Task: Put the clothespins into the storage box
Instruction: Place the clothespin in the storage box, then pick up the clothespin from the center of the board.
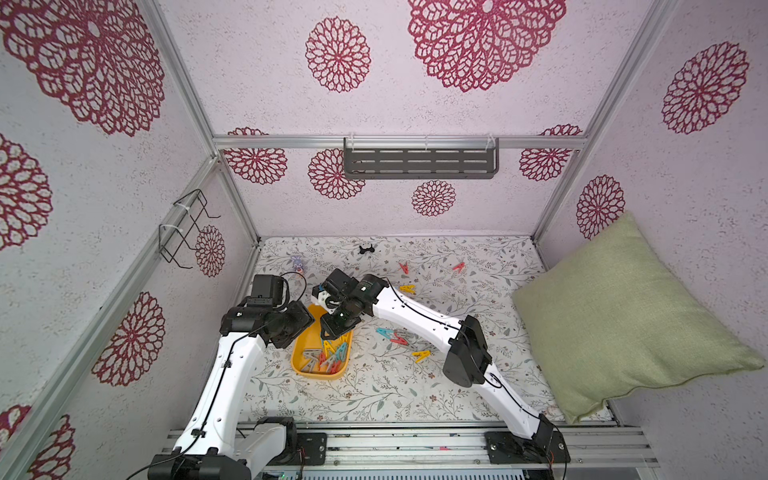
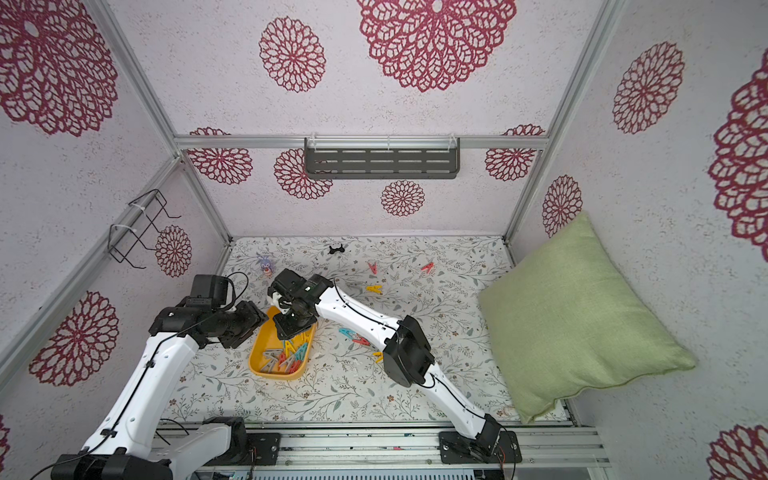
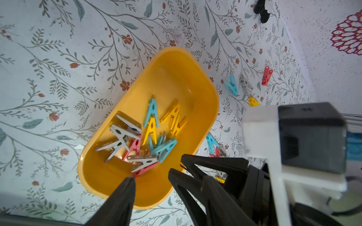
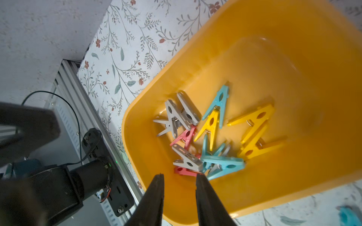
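Both the right gripper [image 4: 180, 176] and the left gripper [image 3: 159, 177] hang open and empty at the storage box [image 1: 316, 375], near left, where crowding could make them collide and spill its clothespins [image 1: 330, 357].

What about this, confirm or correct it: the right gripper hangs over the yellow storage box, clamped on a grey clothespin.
Not right. The right gripper does hang over the yellow storage box, but its jaws stand open and empty, as the right wrist view shows.
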{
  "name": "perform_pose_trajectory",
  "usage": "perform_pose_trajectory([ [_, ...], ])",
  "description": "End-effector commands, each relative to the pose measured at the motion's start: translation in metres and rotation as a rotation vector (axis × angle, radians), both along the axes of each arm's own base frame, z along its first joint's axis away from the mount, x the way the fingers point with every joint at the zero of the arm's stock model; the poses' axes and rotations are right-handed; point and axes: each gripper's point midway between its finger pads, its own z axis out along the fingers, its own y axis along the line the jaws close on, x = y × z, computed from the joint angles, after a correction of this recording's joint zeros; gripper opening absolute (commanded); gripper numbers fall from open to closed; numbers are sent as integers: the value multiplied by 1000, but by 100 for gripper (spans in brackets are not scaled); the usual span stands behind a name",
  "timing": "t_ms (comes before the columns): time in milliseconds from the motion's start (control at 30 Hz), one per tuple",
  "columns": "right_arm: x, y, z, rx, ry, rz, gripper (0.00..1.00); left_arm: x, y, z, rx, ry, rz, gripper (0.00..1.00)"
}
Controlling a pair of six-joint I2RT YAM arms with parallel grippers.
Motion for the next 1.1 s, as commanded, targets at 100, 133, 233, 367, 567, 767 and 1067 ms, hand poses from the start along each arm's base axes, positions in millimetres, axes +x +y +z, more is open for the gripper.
perform_pose_trajectory([
  [100,27,-16,45,36,-106,-74,43,-5,-4,5,-33,-16,6,62],
  [133,32,-21,47,29,-117,-88,43,-4,-6,7,-37,-23,3,62],
  [233,50,-36,54,11,-154,-129,44,2,-13,11,-48,-37,-12,62],
  [367,76,-58,62,-11,-202,-185,48,13,-29,13,-58,-49,-50,62],
  [567,124,-105,59,-65,-232,-288,53,39,-62,12,-75,-56,-119,62],
  [767,161,-156,35,-159,-235,-373,57,64,-96,8,-135,-62,-172,62],
  [1067,207,-222,-16,-295,-217,-457,64,97,-145,-7,-223,-46,-248,62],
])
